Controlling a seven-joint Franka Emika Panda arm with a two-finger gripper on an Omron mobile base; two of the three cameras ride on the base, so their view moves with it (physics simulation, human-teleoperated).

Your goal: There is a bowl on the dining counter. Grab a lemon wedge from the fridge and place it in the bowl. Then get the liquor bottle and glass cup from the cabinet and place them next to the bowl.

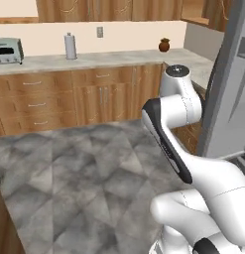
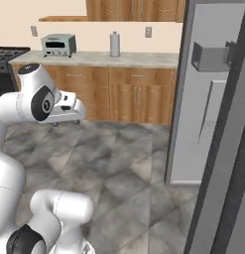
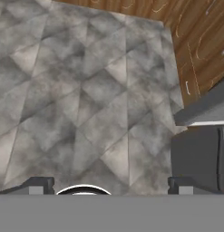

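Hand view, item one: my tool (image 3: pixel 111 186), jaws spread wide and empty, aimed at bare floor (image 3: pixel 77 90) beside the fridge (image 2: pixel 208 99), whose door stands open; risk, I judge: elbow clipping that door when I swing toward the shelves.

A toaster oven (image 2: pixel 58 44) and paper-towel roll (image 2: pixel 114 44) stand on the counter (image 2: pixel 144 60).

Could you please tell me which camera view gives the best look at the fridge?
The right base view: the fridge shows a tall grey door panel, with a see-through grey bin and a moulded panel on its inner face. The left base view catches just a grey strip of it at the right edge. The hand view shows a grey lower corner above the floor.
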